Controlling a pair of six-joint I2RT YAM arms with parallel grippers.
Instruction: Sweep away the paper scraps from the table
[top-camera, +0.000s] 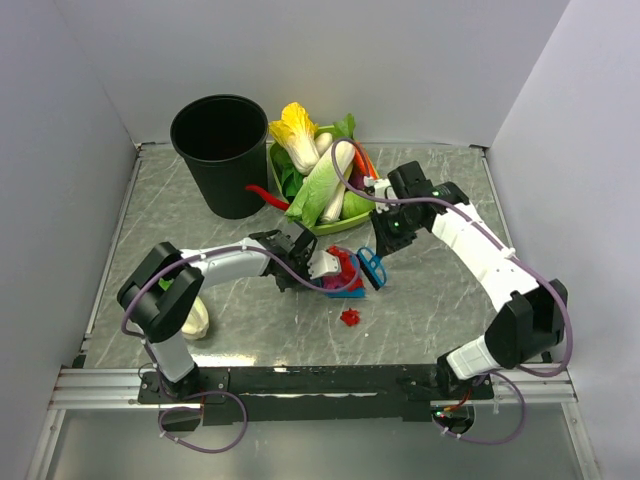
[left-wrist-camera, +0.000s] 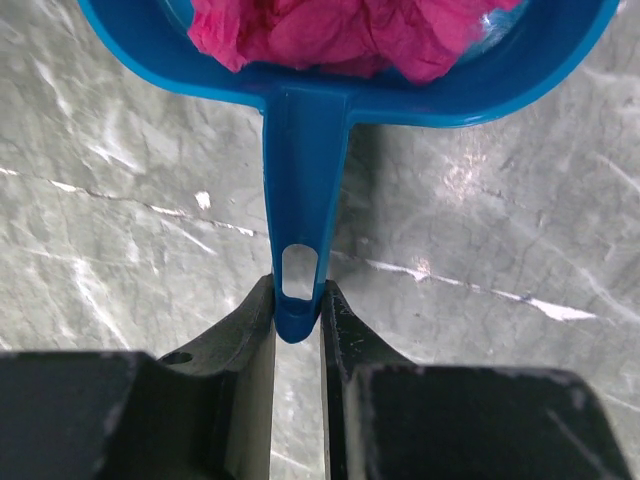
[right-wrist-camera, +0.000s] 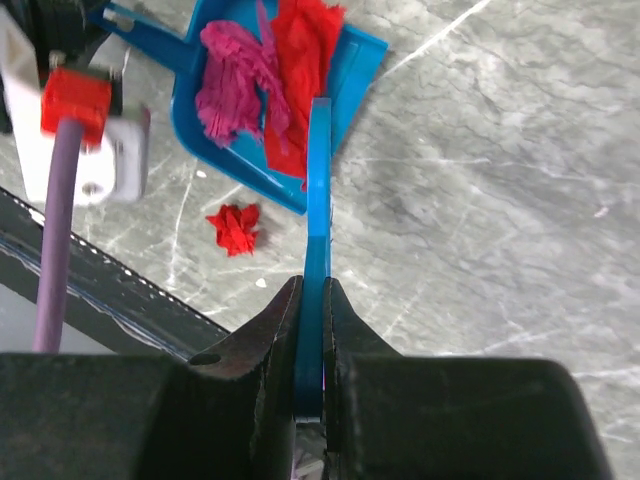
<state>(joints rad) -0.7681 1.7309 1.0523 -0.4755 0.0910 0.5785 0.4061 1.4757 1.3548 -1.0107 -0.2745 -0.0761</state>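
Note:
My left gripper (left-wrist-camera: 298, 300) is shut on the handle of a blue dustpan (left-wrist-camera: 305, 180), which rests on the table (top-camera: 450, 290). Magenta-pink paper scraps (left-wrist-camera: 330, 35) fill the pan; the right wrist view shows magenta wads (right-wrist-camera: 232, 85) and red strips (right-wrist-camera: 300, 70) in it. My right gripper (right-wrist-camera: 311, 290) is shut on a thin blue brush (right-wrist-camera: 318, 190), seen edge-on, whose far end reaches the pan's open side. One crumpled red scrap (right-wrist-camera: 233, 228) lies loose on the table just outside the pan, toward the near edge (top-camera: 349, 318). From above, the dustpan (top-camera: 345, 270) sits between both grippers.
A black bin (top-camera: 220, 150) stands at the back left. Beside it is a green tray (top-camera: 345, 222) heaped with vegetables, with a red chili (top-camera: 265, 193) at its left. A pale vegetable (top-camera: 195, 320) lies by the left arm's base. Walls close in three sides.

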